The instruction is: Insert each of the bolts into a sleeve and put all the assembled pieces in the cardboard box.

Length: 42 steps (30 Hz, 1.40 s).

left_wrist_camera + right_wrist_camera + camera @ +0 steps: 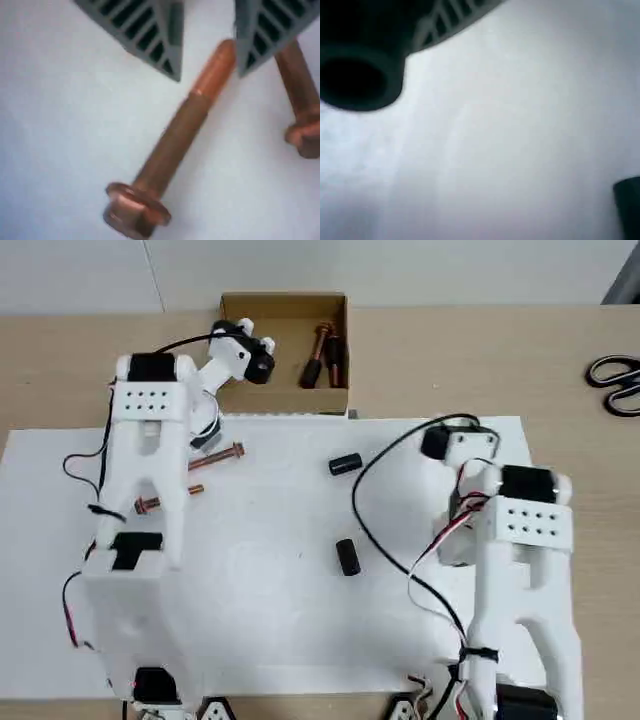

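My left gripper is open, its grey fingers straddling the threaded tip of a copper bolt that lies on the white sheet. A second bolt lies close beside it. In the high view these bolts sit at the sheet's left, under the left arm. My right gripper holds a black sleeve, hollow end toward the camera. Two more sleeves lie mid-sheet. The cardboard box at the back holds assembled pieces.
The white sheet covers most of the wooden table. Scissors lie at the far right edge. Black cables trail from the right arm across the sheet. Another sleeve's end shows in the right wrist view.
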{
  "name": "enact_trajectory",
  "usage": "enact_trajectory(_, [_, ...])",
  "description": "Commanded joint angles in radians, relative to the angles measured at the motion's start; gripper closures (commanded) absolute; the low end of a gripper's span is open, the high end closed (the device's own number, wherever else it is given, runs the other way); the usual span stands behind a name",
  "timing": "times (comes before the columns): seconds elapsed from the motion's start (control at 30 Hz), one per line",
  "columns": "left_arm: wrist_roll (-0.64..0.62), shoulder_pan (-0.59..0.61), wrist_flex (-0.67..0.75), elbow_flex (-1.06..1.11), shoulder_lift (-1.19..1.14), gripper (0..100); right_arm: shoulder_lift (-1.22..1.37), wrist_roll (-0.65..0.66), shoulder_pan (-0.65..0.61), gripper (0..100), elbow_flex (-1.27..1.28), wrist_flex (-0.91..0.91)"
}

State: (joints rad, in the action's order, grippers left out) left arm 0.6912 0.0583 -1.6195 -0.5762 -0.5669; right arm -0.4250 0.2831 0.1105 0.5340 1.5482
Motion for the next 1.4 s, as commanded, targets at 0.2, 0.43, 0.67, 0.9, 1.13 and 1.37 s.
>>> enact_trajectory(0.2, [0.15, -0.008, -0.103, -0.272, -0.189, 91, -0.036, 0.031, 0.097, 99.5, -0.005, -0.008])
enact_trajectory(0.43, [0.157, -0.021, -0.129, -0.375, -0.269, 87, -0.036, 0.029, 0.116, 99.5, -0.005, -0.008])
enact_trajectory(0.67, [0.158, -0.06, -0.126, -0.384, -0.338, 87, -0.036, 0.028, 0.116, 99.5, -0.005, -0.007])
enact_trajectory(0.9, [0.172, -0.068, -0.083, -0.384, -0.381, 87, -0.036, 0.028, 0.116, 99.5, -0.005, -0.007])
enact_trajectory(1.13, [0.196, -0.061, -0.081, -0.384, -0.422, 94, -0.036, 0.028, 0.116, 99.5, -0.005, -0.007])
enact_trajectory(1.37, [0.201, -0.046, -0.075, -0.386, -0.457, 99, -0.036, 0.028, 0.116, 99.5, -0.005, 0.013])
